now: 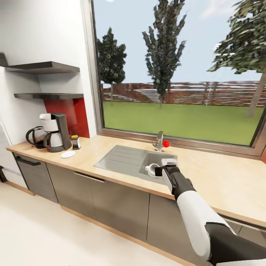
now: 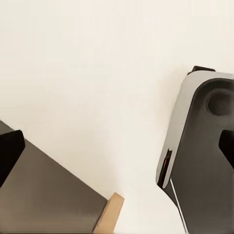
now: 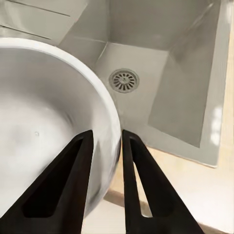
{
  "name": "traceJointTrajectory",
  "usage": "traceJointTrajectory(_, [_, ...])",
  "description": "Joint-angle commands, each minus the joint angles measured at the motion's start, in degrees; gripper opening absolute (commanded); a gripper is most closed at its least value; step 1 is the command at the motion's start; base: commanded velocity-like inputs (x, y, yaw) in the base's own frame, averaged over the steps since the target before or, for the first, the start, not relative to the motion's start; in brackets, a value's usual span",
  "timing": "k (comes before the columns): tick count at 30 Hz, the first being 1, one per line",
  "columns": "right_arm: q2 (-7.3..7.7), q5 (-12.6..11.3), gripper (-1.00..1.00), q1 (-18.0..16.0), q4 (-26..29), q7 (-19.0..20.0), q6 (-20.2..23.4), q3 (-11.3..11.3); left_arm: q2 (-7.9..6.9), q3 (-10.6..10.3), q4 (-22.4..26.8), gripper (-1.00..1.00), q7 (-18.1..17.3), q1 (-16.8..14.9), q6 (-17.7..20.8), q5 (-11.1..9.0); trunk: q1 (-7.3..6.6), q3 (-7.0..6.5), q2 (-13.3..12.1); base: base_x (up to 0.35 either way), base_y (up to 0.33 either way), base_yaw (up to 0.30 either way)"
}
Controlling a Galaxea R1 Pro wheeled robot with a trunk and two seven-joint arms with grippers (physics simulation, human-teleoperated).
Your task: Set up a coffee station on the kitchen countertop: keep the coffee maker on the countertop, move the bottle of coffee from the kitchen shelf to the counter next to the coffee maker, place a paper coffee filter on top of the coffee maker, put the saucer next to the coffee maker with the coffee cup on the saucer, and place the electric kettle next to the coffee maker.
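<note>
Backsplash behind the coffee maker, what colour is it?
Glossy red backsplash, clearest in the head view, behind the coffee maker.

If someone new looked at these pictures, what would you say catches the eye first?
Probably the right gripper over the sink, its fingers pinching the rim of the white coffee cup, one inside and one outside. Next, the group at the countertop's far left: the coffee maker, the electric kettle beside it, the bottle of coffee, and the saucer in front.
</note>
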State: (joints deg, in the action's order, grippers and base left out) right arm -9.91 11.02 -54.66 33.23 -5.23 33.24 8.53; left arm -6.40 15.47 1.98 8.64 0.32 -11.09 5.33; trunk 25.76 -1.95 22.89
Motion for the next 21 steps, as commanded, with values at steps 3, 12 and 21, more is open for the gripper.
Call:
traceJointTrajectory(3, [-0.08, 0.49, -1.00, -0.01, 0.08, 0.31, 0.25, 0.35, 0.02, 0.43, 0.04, 1.00, 0.15, 0.03, -0.08, 0.56, 0.02, -0.11, 0.03, 0.043, 0.017, 0.260])
traceJointTrajectory(12, [-0.08, 0.49, -1.00, -0.01, 0.08, 0.31, 0.25, 0.35, 0.07, 0.44, 0.05, 1.00, 0.15, 0.03, -0.07, 0.56, 0.02, -0.46, 0.03, 0.165, 0.196, 0.260])
traceJointTrajectory(21, [-0.08, 0.49, -1.00, -0.01, 0.08, 0.31, 0.25, 0.35, 0.07, 0.44, 0.13, 1.00, 0.15, 0.03, -0.07, 0.56, 0.02, -0.80, 0.03, 0.194, 0.259, 0.260])
